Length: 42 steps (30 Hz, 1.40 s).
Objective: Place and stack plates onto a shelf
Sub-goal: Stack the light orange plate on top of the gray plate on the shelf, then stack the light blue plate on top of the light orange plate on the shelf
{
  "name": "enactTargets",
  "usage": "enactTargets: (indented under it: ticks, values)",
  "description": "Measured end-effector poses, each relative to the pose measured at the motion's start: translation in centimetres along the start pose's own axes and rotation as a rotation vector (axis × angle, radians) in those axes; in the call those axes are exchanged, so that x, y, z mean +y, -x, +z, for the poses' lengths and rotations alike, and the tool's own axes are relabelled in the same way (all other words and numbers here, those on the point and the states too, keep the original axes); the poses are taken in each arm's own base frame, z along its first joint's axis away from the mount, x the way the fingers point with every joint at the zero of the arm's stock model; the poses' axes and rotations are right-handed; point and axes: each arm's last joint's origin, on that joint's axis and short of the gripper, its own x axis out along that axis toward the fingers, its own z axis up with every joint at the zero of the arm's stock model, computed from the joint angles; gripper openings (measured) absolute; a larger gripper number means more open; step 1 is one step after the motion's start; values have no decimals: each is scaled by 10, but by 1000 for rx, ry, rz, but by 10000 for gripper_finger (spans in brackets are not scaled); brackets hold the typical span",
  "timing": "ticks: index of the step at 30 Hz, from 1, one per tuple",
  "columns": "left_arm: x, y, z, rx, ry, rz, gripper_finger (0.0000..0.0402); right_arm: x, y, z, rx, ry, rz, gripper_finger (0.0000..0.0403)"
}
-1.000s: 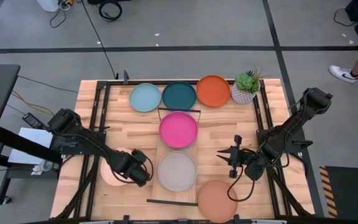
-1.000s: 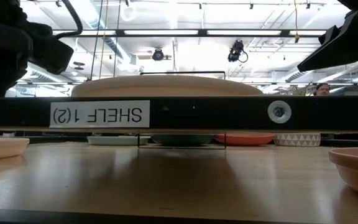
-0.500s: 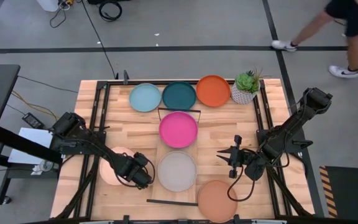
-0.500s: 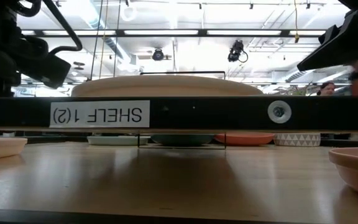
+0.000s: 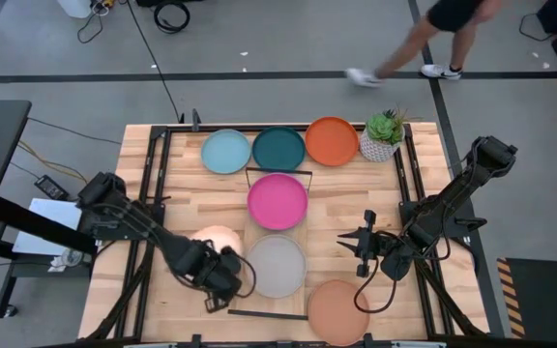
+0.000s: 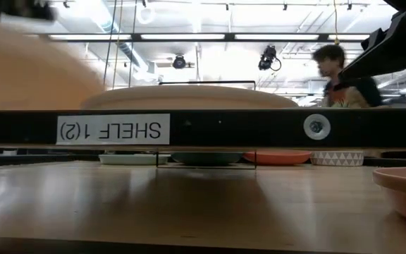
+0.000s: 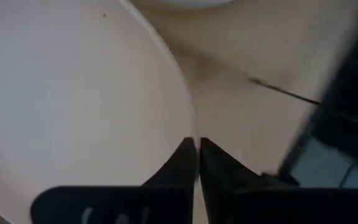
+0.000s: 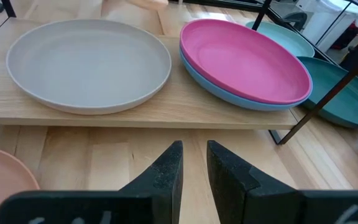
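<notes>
Now the left gripper's fingers point(image 7: 188, 163) pinch the cream plate's point(image 7: 73, 99) rim.

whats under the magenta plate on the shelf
A blue plate lies directly under the magenta plate, its rim showing along the near edge. Both rest on the shelf. Most of the blue plate is covered.

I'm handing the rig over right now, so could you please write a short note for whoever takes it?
Left end effector: shut on the round cream plate, lifted beside the shelf.
Right end effector: open, waiting right of the long light-wood shelf.
Done: grey plate on the shelf; magenta plate stacked on a blue plate.
Left: cream, terracotta, light blue, dark teal and orange plates.
</notes>
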Motion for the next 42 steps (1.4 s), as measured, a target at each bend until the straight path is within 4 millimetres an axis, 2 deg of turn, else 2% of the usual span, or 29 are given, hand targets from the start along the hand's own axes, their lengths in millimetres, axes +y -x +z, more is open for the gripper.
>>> enactTargets:
  ticks: [4, 8, 13, 19, 24, 36, 42]
  values:
    - [-21, 19, -2, -194, -444, 35, 15, 0, 0, 0, 0, 1, 0, 78]
    - [-31, 20, -3, -305, -815, 115, 26, 0, 0, 0, 0, 1, 0, 78]
    - [-29, 10, 10, -318, -1039, 231, 25, 0, 0, 0, 0, 1, 0, 78]
    - [-29, -18, 27, -238, -1250, 250, 22, 0, 0, 0, 0, 4, 0, 78]
    - [-31, -37, 34, -193, -1337, 261, 23, 0, 0, 0, 1, 4, 0, 78]
    - [-34, -43, 37, -208, -1273, 186, 27, 0, 0, 1, -4, -3, 3, 78]
    - [-33, -43, 38, -209, -1207, 180, 80, 0, 0, 1, -4, -2, 3, 78]
